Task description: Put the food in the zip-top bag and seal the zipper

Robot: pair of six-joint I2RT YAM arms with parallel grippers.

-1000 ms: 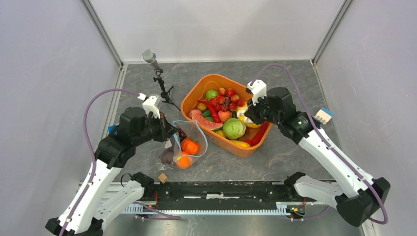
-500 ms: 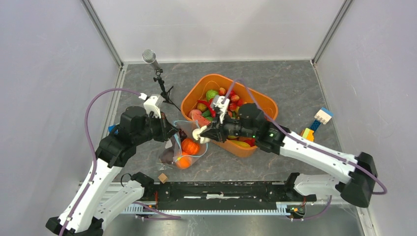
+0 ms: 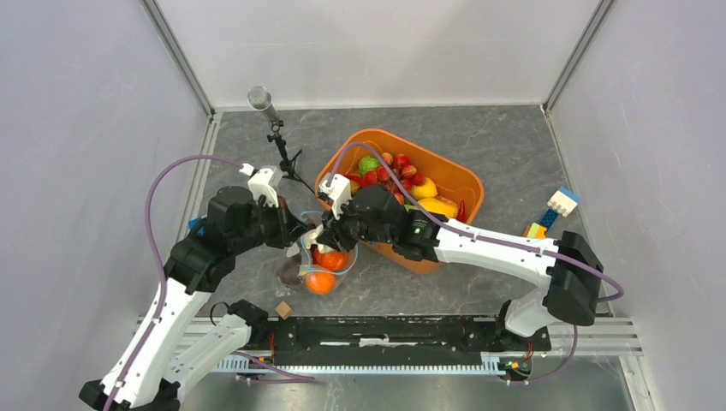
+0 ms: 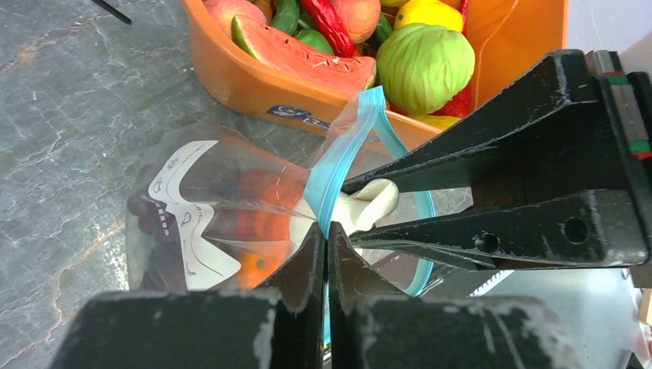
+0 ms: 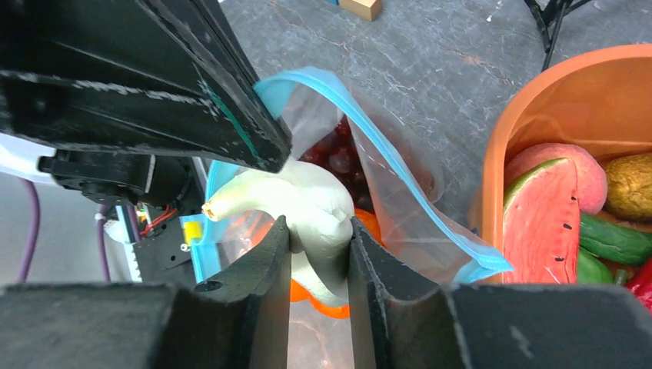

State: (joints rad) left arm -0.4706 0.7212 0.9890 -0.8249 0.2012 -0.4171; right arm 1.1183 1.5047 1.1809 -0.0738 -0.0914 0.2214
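The clear zip-top bag [image 3: 315, 261] lies left of the orange bin, its mouth held open. My left gripper [image 4: 326, 231] is shut on the teal zipper strip [image 4: 338, 165] at the bag's rim. My right gripper [image 5: 319, 231] is opening to let go of a white toy vegetable [image 5: 311, 207] in the bag's open mouth; the piece also shows in the left wrist view [image 4: 361, 206]. Orange pieces [image 3: 319, 281] and a dark one lie inside the bag. More food, among it a green round piece [image 4: 425, 68] and a watermelon slice [image 5: 542, 219], lies in the bin.
The orange bin [image 3: 460, 184] stands just right of the bag. A microphone on a small stand [image 3: 267, 110] is behind the bag. A small wooden cube [image 3: 283, 310] lies near the front edge. Coloured building blocks [image 3: 552, 212] lie at the right.
My right gripper has swung left from the bin with the white piece, reaching the bag's mouth. The left gripper has kept still on the bag's rim.
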